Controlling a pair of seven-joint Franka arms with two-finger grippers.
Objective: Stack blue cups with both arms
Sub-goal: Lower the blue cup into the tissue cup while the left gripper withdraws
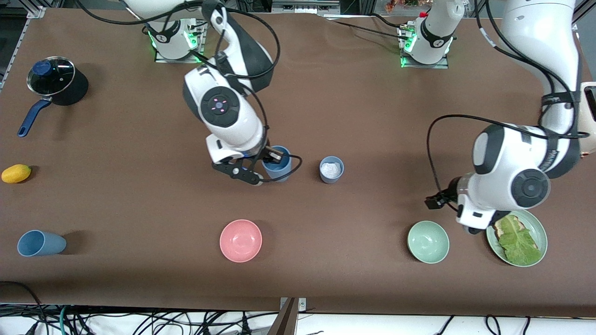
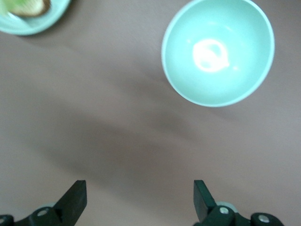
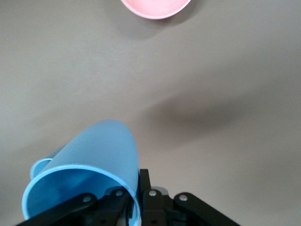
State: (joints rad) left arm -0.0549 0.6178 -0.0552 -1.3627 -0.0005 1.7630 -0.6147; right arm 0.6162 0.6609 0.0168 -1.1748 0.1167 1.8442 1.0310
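Observation:
My right gripper point(image 1: 271, 159) is shut on the rim of a sky blue cup point(image 1: 278, 164), one finger inside and one outside. In the right wrist view the cup point(image 3: 89, 160) leans in the gripper point(image 3: 137, 190). It is lifted clear of the table. A grey-blue cup point(image 1: 331, 169) with a white patch inside stands upright beside it, toward the left arm's end. Another blue cup point(image 1: 41, 243) lies on its side near the right arm's end. My left gripper point(image 2: 140, 190) is open and empty over bare table beside the green bowl point(image 2: 217, 52).
A pink bowl point(image 1: 240, 240) and the green bowl point(image 1: 428, 242) sit nearer the front camera. A green plate point(image 1: 540, 230) with lettuce and bread lies under the left arm. A lidded pot point(image 1: 52, 79) and a yellow fruit point(image 1: 16, 173) are at the right arm's end.

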